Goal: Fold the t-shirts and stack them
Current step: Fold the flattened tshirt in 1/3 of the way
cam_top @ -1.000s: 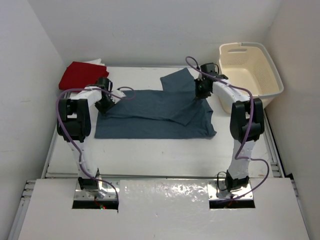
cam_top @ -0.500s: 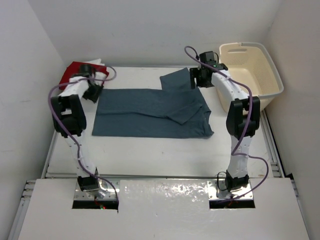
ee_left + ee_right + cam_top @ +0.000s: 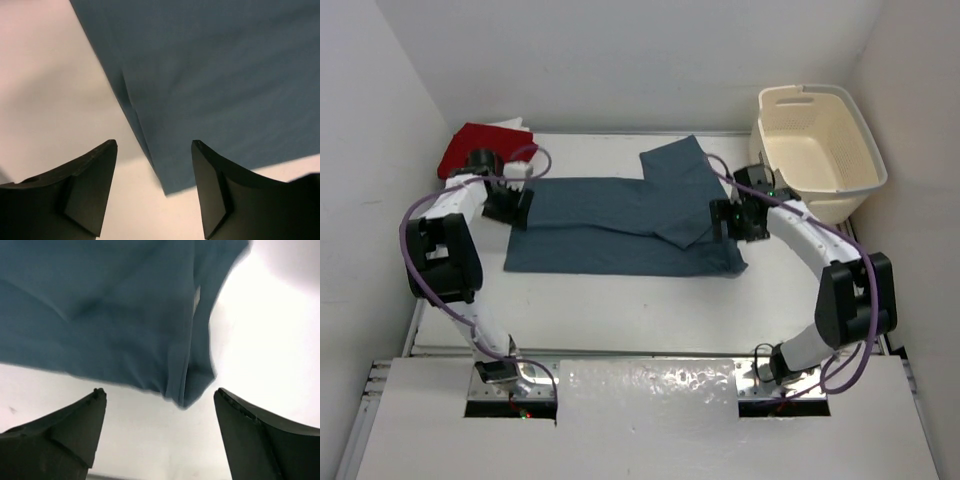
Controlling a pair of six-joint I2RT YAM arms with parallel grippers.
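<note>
Blue-grey t-shirt [image 3: 620,225] lies part-folded mid-table [image 3: 620,310]. Your left gripper [image 3: 510,206] reaches its left edge and your right gripper [image 3: 732,221] hovers at its right edge, both with jaws apart. Red t-shirt [image 3: 470,148] is partly hidden by your left arm, and only a sliver of the white t-shirt [image 3: 512,124] shows.

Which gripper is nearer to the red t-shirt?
Left. The left gripper sits just in front of the red t-shirt, at the left edge of the blue-grey t-shirt; the right gripper is at that shirt's right edge.
</note>
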